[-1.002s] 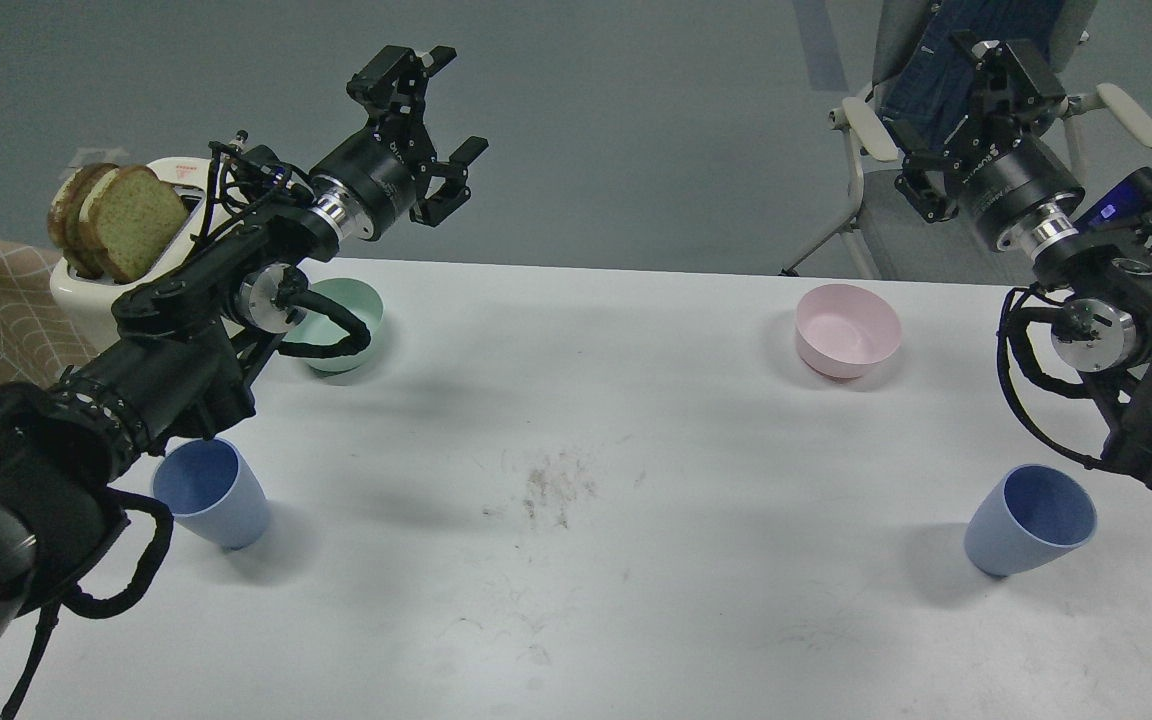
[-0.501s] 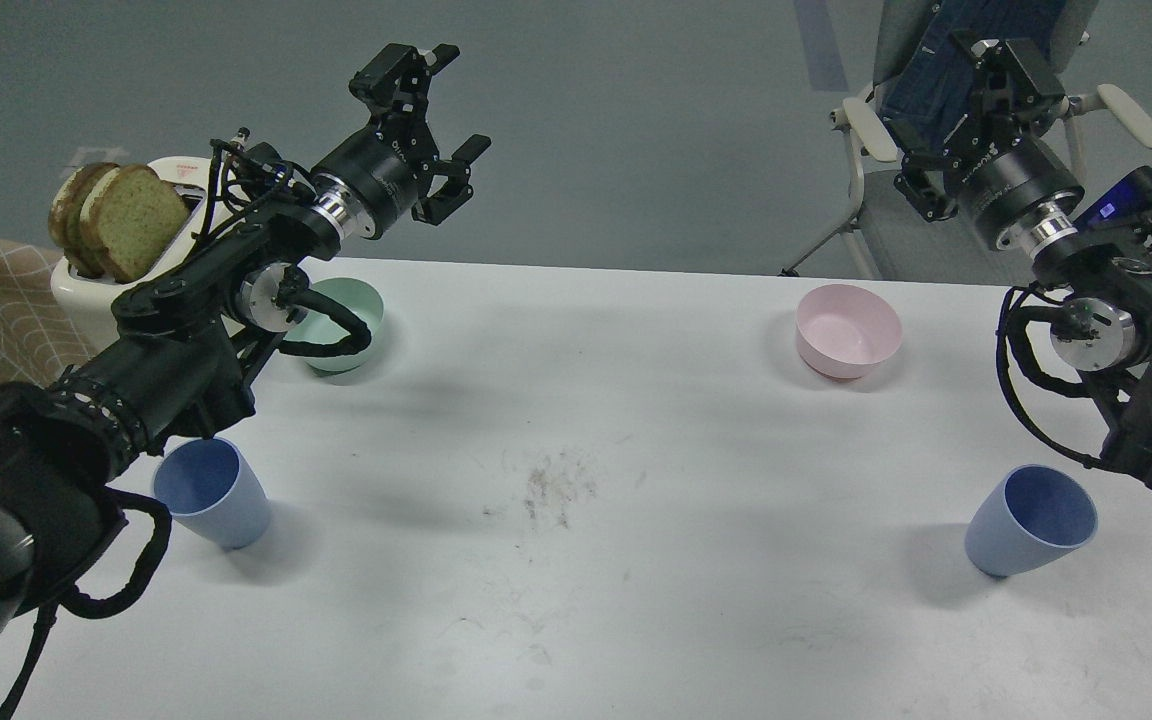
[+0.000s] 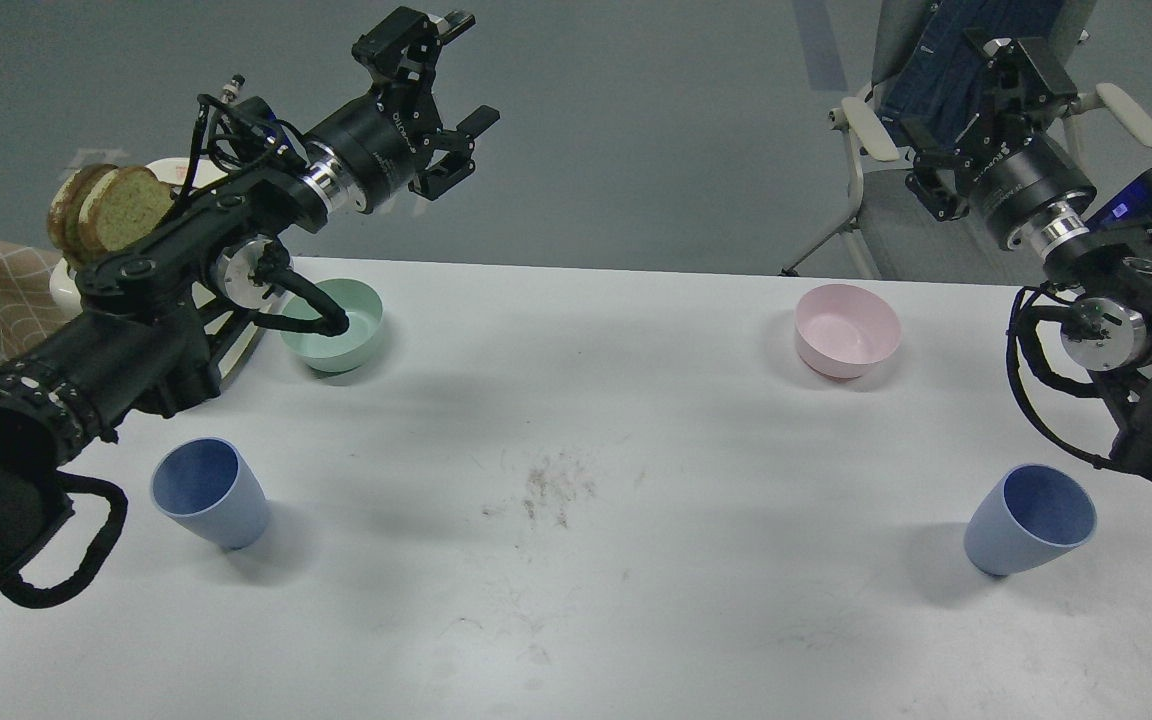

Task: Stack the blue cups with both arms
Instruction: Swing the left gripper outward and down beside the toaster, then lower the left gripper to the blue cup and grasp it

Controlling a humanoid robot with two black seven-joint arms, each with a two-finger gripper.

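Note:
Two blue cups stand upright on the white table (image 3: 576,600). One blue cup (image 3: 209,493) is at the front left, the other blue cup (image 3: 1033,519) at the front right. My left gripper (image 3: 454,92) is open and empty, held high beyond the table's far edge, well above and behind the left cup. My right gripper (image 3: 976,115) is raised in front of the chair, far above the right cup; its fingers are spread and empty.
A mint-green bowl (image 3: 335,323) sits at the back left under my left arm. A pink bowl (image 3: 846,329) sits at the back right. A white toaster with bread slices (image 3: 106,210) stands at the left edge. A chair (image 3: 896,170) stands behind the table.
My left arm has lifted and swung up and back, uncovering the left cup. My right gripper has shifted slightly right. The cups have not moved.

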